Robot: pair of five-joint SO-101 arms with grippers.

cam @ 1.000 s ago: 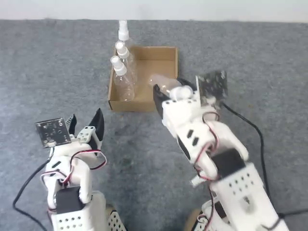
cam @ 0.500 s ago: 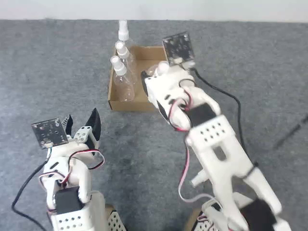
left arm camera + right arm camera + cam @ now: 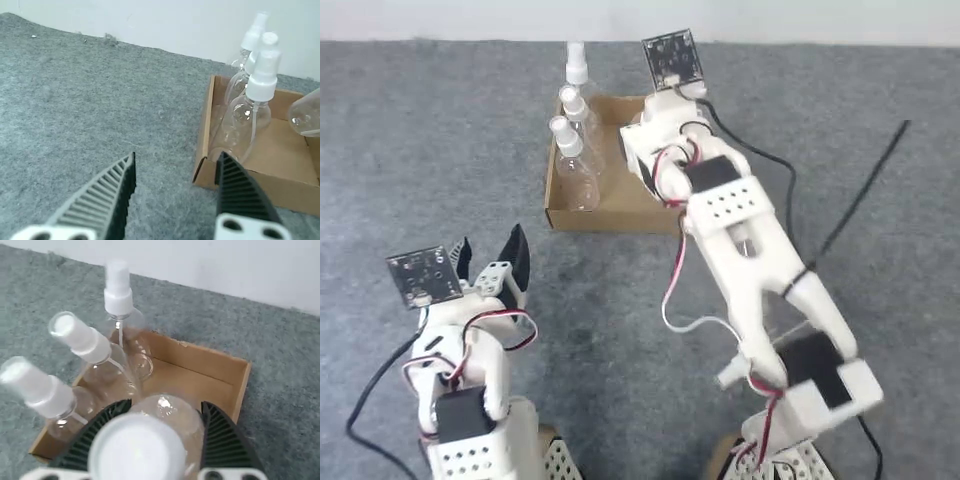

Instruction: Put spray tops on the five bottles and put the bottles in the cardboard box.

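Bottle (image 3: pixel 161 421) first: it sits clenched in my right gripper (image 3: pixel 162 412), one black finger on each side of its clear body and its white top turned toward my wrist camera. I hold it above the cardboard box (image 3: pixel 241 385), over the floor of the open half.

From my left wrist the same bottle (image 3: pixel 306 117) is seen side-on, its clear body hanging above the box (image 3: pixel 202 150) floor, apart from the others. From above, my right arm stretches forward across the box (image 3: pixel 620 222), with the wrist over its middle.

Three more bottles (image 3: pixel 82 340) stand upright in a row along one side wall of the box, each with a white spray top (image 3: pixel 118 287) fitted — the farthest sits at the far corner. The high view lines them up (image 3: pixel 577 165) on the side nearer my left arm; the left wrist view stacks them (image 3: pixel 247 112) one behind another.

My left gripper (image 3: pixel 177 157) is released, jaws spread wide with nothing between them, hovering over the carpet just short of the box's near corner. From above its fingertips sit close to the box.

Everything rests on grey felt-like carpet (image 3: pixel 420 130). A white wall (image 3: pixel 770 20) closes the far edge, and a black cable (image 3: pixel 860 190) arcs beside my right arm.
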